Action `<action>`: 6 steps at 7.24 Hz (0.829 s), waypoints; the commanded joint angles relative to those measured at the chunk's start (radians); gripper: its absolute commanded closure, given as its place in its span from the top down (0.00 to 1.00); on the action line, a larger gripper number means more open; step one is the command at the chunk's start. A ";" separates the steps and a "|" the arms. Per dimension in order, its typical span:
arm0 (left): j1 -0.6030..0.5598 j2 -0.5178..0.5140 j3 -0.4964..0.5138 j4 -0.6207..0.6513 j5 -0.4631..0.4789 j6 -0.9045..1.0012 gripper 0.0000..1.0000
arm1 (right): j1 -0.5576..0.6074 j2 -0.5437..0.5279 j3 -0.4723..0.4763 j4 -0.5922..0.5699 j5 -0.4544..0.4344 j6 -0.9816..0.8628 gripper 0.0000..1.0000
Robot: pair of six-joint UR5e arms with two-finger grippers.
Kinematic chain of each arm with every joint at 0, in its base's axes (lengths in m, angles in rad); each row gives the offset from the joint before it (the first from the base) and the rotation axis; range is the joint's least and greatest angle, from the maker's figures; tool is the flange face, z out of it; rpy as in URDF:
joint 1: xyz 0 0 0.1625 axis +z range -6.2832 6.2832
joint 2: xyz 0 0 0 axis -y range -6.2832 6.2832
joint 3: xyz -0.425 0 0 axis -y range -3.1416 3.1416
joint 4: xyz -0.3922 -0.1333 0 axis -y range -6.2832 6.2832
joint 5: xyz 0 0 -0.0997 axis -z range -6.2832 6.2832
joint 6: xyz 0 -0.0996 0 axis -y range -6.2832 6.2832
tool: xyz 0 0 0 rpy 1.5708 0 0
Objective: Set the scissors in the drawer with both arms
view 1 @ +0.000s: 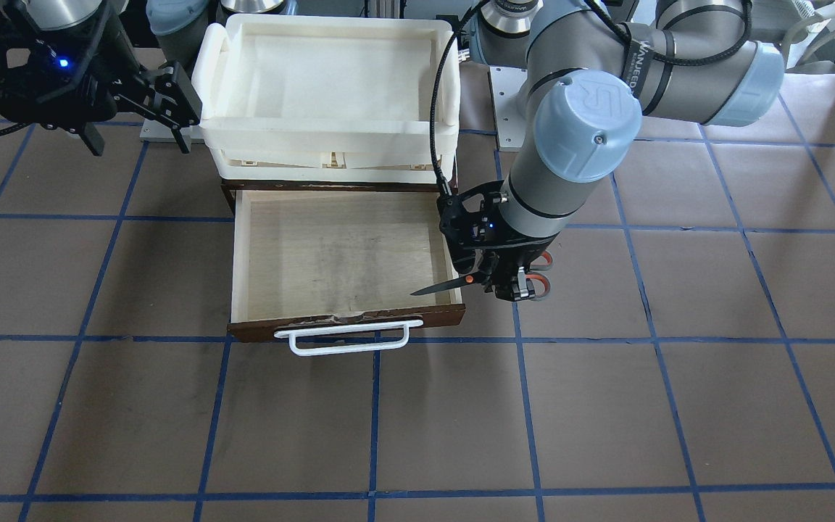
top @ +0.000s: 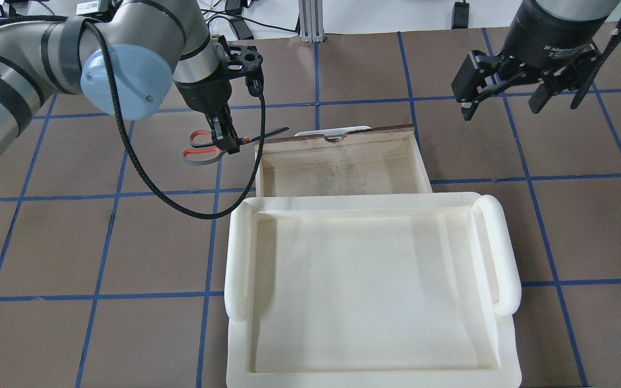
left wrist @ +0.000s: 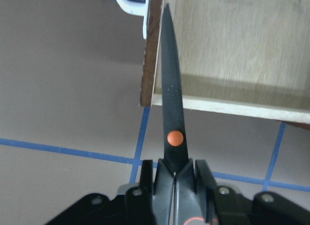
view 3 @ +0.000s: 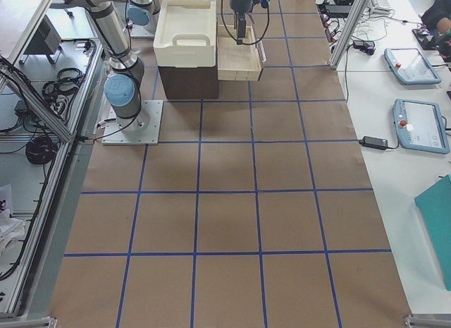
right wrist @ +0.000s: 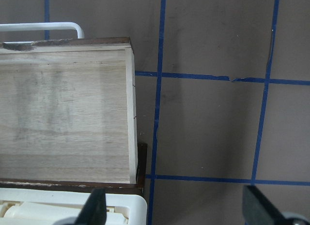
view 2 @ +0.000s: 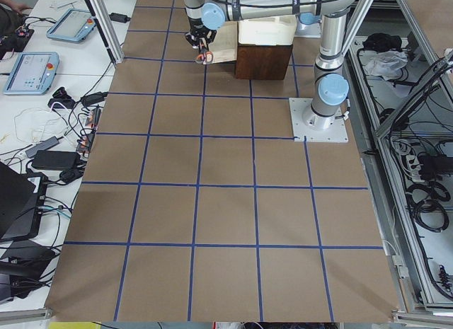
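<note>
Left gripper is clamped on the scissors, pinching them just behind the orange pivot. The handles stick out toward the left end of the table, and the closed blades point across at the drawer. The drawer stands pulled open toward the operators' edge, pale floor bare, white handle out front. Look at the wrist view: the blade runs over the drawer's left side wall, and the tip sits by the front corner, close to the handle's end. So the scissors are up in the air, handles over the table, blades over the drawer's rim; whether the tip touches the wood, I cannot tell. Over on the other side, the right gripper hangs above the table beside the drawer's right wall, fingers wide apart, nothing between them. Behind the drawer, toward the robot's edge, the tray sits on top of the dark cabinet that the drawer slides out of.
</note>
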 commanded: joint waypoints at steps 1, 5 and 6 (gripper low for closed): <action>-0.111 0.019 0.001 0.009 -0.067 -0.150 0.06 | 0.011 0.000 0.000 0.000 0.008 -0.007 1.00; -0.267 -0.010 -0.014 0.072 -0.067 -0.284 0.06 | 0.012 0.000 0.000 -0.002 0.003 -0.010 1.00; -0.278 -0.036 -0.017 0.119 -0.067 -0.288 0.06 | 0.012 0.000 0.000 -0.002 0.003 -0.011 1.00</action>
